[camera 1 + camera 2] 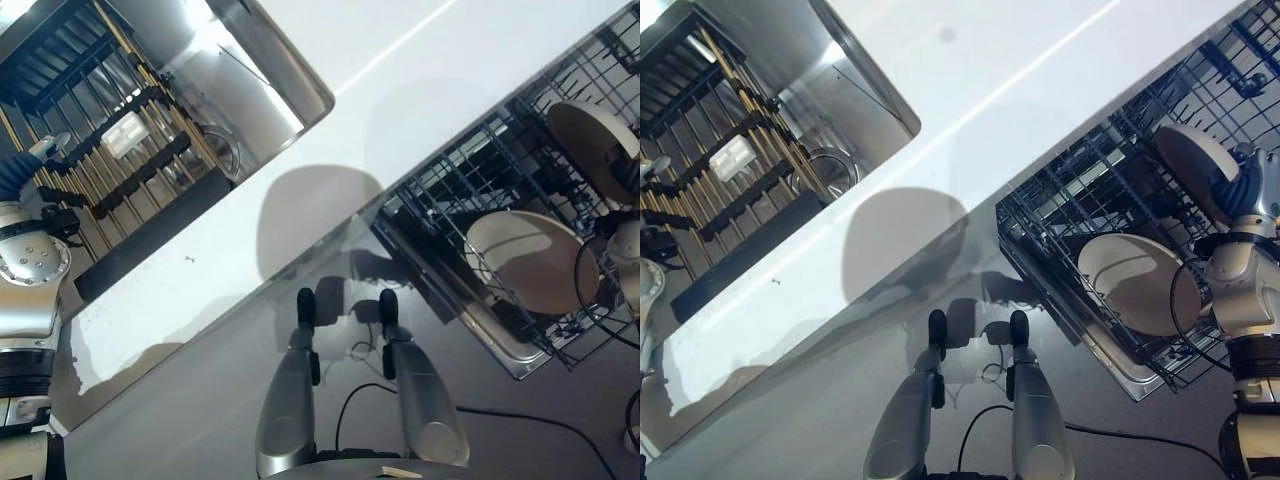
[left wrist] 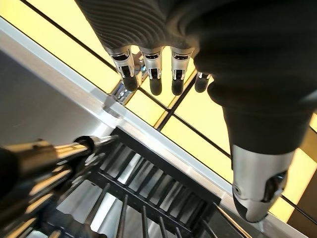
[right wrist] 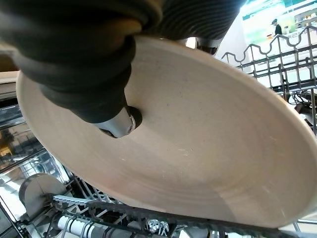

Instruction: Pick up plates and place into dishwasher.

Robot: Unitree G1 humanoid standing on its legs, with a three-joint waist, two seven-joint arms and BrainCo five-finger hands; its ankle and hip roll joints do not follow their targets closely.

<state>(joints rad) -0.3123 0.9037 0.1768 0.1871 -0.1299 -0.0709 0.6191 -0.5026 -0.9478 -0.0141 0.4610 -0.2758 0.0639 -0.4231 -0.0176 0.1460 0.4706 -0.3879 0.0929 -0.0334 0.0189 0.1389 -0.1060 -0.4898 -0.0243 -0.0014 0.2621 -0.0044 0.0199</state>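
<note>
Left eye view: at nine o'clock the left hand (image 2: 163,74) is being held over the sink's drying rack (image 1: 110,165), fingers (image 2: 151,79) released and grasping nothing. At three o'clock a plate (image 1: 1135,283) is being stood in the dishwasher rack (image 1: 1110,190); another plate (image 3: 198,144) is being pinched above it by the right hand (image 3: 116,121).

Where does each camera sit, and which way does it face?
Left eye: on the head, looking down at the white counter, sink on the left, dishwasher rack on the right; left arm at the edge.
Right eye: same scene, slightly offset; right hand at the rack.
Left wrist: along the left hand, straight fingers above a dark grate.
Right wrist: along the right hand, thumb on the plate above the rack.
Shared: eye views and right wrist both show plate and rack.
</note>
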